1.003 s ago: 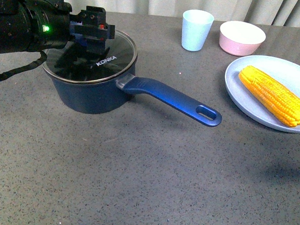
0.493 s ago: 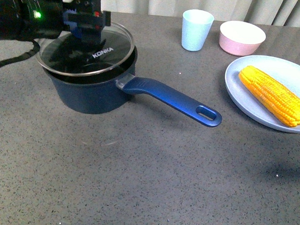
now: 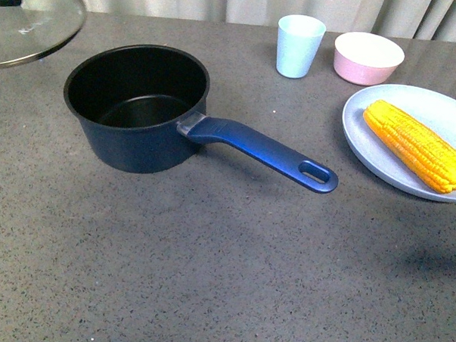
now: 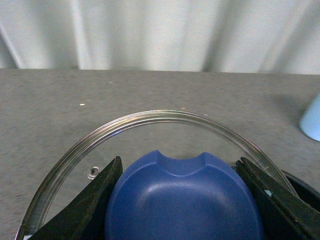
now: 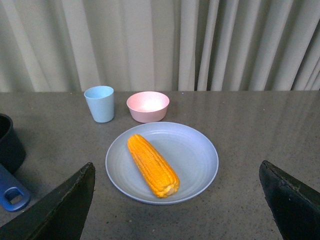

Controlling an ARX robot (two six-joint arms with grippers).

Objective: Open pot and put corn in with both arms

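Note:
The navy pot [image 3: 136, 110] stands uncovered at the left of the table, black inside, its long blue handle [image 3: 267, 151] pointing right. Its glass lid [image 3: 30, 22] hangs in the air at the far left corner, off the pot. My left gripper [image 4: 182, 200] is shut on the lid's blue knob [image 4: 182, 197], one black finger on each side, with the glass rim [image 4: 160, 116] curving beyond. The corn [image 3: 414, 145] lies on a pale blue plate [image 3: 443, 105] at the right. My right gripper [image 5: 177, 205] is open, wide apart, above the table short of the corn [image 5: 152, 164].
A light blue cup [image 3: 299, 44] and a pink bowl [image 3: 368, 57] stand at the back, beyond the plate. The right wrist view shows the cup [image 5: 99, 103], the bowl [image 5: 147, 105] and the pot's edge [image 5: 10, 147]. Pale curtains hang behind the grey table.
The left arm has lifted the lid off the pot and carried it up and to the left, almost out of the front view. The pot now stands uncovered.

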